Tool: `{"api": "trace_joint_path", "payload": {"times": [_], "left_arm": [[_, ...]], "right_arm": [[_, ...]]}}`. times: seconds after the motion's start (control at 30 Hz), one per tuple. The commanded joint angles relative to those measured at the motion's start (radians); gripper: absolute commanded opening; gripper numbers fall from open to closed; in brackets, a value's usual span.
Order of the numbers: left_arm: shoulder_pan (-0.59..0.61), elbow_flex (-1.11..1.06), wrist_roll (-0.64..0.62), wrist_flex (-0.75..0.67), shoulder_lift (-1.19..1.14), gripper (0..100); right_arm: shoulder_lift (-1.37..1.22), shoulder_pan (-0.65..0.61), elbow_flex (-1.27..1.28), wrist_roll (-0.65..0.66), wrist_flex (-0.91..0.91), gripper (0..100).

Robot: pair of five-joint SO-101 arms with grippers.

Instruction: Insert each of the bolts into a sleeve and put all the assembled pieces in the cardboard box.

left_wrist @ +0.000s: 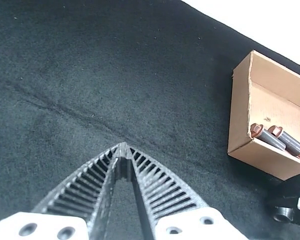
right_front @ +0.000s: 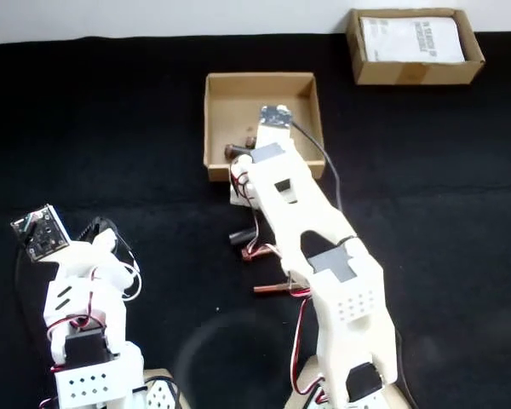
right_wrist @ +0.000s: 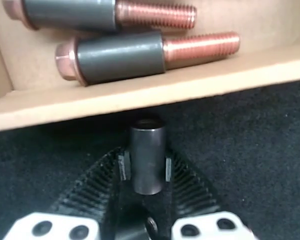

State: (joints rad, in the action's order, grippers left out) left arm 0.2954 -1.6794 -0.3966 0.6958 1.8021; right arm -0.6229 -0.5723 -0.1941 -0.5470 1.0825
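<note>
Your right gripper (right_wrist: 146, 167) is clamping a dark sleeve (right_wrist: 148, 145), just outside the near wall of the cardboard box (right_wrist: 140, 100), which is sitting toward the far edge of the table (right_front: 111, 102). Two assembled bolts (right_wrist: 121, 56) are lying side by side inside, against that wall. Your left gripper (left_wrist: 122, 155) is hanging pinched together, gripping nothing, over the table's left side.

little legible anywhere. only dark printed lines on a white sheet (right_front: 411, 38) lying inside the far cardboard box (right_front: 417, 73) at the far right corner of the black worktop (right_front: 111, 128), hard to make out. a bold block of print in rows on the sheet's right part, reading roughly "IN SEARCH OF INCREDIBLE".
</note>
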Motion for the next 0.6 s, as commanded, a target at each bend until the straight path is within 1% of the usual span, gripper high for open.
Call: {"api": "trace_joint_path", "payload": {"times": [0.0,0.1,0.37,0.47,0.57], "left_arm": [[-0.021,-0.016,0.005,0.005,0.013,1],[-0.021,-0.016,0.005,0.005,0.013,1],[-0.041,-0.016,0.005,0.0,0.007,1],[-0.041,-0.016,0.006,-0.002,0.005,1],[-0.041,-0.016,0.017,0.0,0.004,1]], "right_arm": [[0.016,-0.002,-0.061,0.044,0.071,0.8],[0.064,0.025,-0.16,0.078,0.179,0.8],[0.285,0.108,-0.42,0.081,0.427,0.8],[0.375,0.154,-0.472,0.078,0.506,0.8],[0.469,0.196,-0.476,0.077,0.622,0.8]]}}
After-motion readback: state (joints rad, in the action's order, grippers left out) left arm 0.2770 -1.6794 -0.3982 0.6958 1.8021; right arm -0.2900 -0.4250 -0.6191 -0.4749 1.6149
